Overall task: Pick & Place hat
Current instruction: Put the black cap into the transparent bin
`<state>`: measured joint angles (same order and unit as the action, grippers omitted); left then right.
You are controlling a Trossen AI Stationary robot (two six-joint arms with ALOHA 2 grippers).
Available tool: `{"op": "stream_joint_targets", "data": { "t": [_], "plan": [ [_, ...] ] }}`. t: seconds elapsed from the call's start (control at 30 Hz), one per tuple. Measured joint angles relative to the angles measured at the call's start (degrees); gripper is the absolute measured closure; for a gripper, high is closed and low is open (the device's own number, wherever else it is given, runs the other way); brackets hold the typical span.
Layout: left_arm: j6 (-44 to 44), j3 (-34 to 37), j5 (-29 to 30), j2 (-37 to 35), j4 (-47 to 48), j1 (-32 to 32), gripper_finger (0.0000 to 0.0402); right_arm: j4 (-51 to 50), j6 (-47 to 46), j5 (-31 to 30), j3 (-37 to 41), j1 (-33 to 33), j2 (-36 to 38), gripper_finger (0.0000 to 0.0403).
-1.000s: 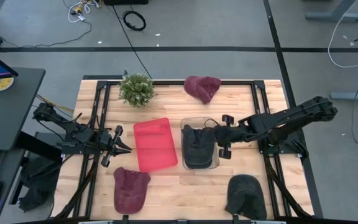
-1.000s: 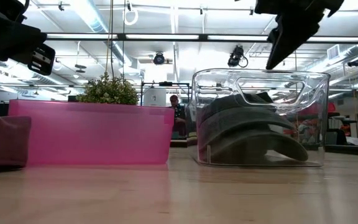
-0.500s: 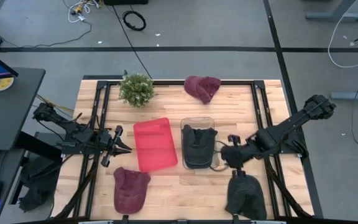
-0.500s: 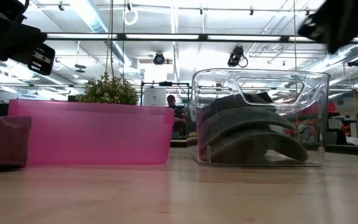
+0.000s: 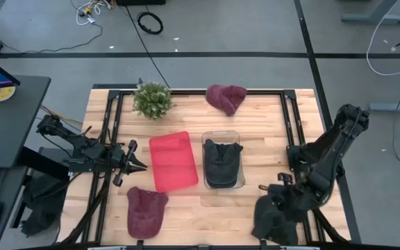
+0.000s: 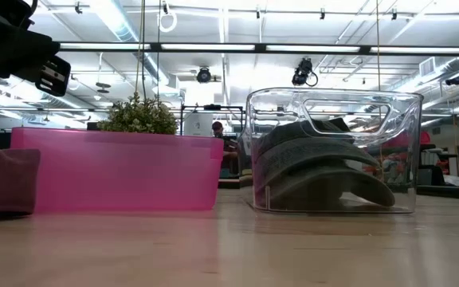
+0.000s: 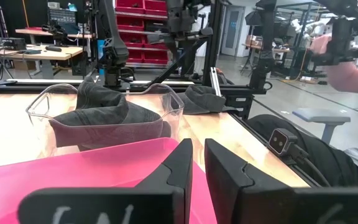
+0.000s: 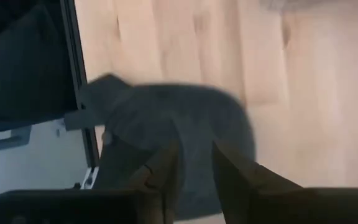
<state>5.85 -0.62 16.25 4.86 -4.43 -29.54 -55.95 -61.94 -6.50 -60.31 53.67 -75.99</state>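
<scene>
A dark grey hat lies flat on the table near its near right corner; it also shows in the right wrist view. My right gripper hangs over that hat's far edge, its fingers a narrow gap apart, and I see it touching nothing. Another dark hat lies inside the clear bin. My left gripper waits shut at the table's left, beside the pink tray.
A maroon hat lies at the near left and another at the far middle. A small potted plant stands at the far left. Bare wood lies between the clear bin and the grey hat.
My right gripper has left the clear bin and swung toward the table's near right corner, ending over the dark grey hat. It has gone out of the low view. The hat in the bin has stayed where it was.
</scene>
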Motion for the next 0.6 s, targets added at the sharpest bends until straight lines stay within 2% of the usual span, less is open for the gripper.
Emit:
{"op": "stream_joint_targets", "data": {
  "t": [0.3,0.6],
  "plan": [
    [0.01,0.00,0.00,0.00,0.00,0.00,0.0358,3.58,-12.58,6.99,-0.02,7.04,-8.29,0.0302],
    [0.01,0.00,0.00,0.00,0.00,-0.01,0.0358,4.52,-10.60,7.48,-0.02,7.48,-14.71,0.0302]
  ]
}}
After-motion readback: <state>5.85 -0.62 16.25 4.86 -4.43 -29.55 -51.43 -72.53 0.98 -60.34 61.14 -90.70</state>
